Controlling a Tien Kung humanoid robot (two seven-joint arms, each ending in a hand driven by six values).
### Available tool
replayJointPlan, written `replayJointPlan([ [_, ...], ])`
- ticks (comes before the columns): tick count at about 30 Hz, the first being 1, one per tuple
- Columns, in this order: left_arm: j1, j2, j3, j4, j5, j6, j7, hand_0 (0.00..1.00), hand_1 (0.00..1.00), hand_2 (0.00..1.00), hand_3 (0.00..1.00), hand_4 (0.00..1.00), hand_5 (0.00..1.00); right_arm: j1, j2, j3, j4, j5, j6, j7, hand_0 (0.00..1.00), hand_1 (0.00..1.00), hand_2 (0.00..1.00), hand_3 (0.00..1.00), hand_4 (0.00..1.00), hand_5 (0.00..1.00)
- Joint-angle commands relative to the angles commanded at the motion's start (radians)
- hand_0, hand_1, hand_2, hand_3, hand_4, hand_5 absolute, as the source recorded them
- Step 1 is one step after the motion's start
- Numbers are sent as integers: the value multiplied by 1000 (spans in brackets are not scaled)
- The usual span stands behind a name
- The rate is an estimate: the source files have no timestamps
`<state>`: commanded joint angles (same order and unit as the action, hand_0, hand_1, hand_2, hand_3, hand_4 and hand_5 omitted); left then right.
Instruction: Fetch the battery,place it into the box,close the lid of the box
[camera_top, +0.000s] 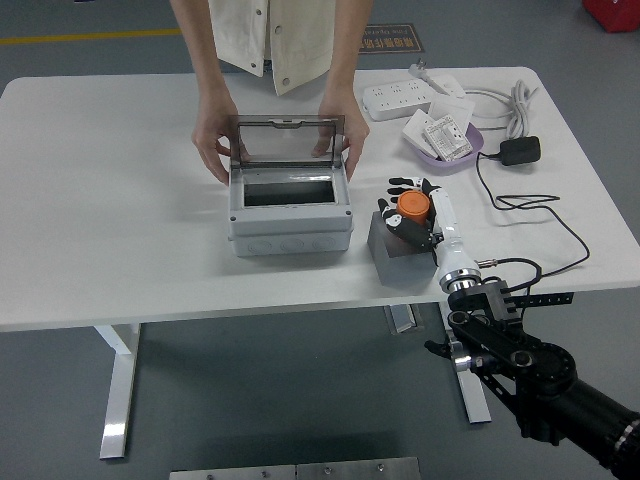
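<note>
Battery (413, 207), orange and cylindrical, sits in the grasp of the robot's right hand (415, 214), right of centre in the frame, above a grey block (390, 258) on the white table (100, 200). The fingers curl around the battery, so the fetching step looks under way or just completed. The right arm enters from the lower right corner and reaches up and left, the wrist angled toward the box. No left arm appears.

The grey box (289, 208) stands at the centre of the frame, just left of the block, its interior showing as a dark opening. Its clear lid (287, 139) stands upright at the back. A person at the top of the frame steadies the box with a hand (213, 140) on each side of the lid.

Judging from this, the next move calls for carrying the battery leftward over the box's rim and lowering it into the opening before the lid can be shut.
</note>
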<state>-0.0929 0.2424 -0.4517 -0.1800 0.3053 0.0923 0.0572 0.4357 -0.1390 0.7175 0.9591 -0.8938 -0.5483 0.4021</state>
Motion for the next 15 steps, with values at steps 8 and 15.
replayJointPlan([
  [8,-1,0,7,0,-7,0,-1,574,578,608,586,635,2,0,-1,0,3,17,-3,8,582,597,574,599,393,19],
  [15,-1,0,12,0,-13,0,-2,574,578,608,587,631,2,1,-2,-4,5,18,-8,3,530,508,500,498,81,11],
])
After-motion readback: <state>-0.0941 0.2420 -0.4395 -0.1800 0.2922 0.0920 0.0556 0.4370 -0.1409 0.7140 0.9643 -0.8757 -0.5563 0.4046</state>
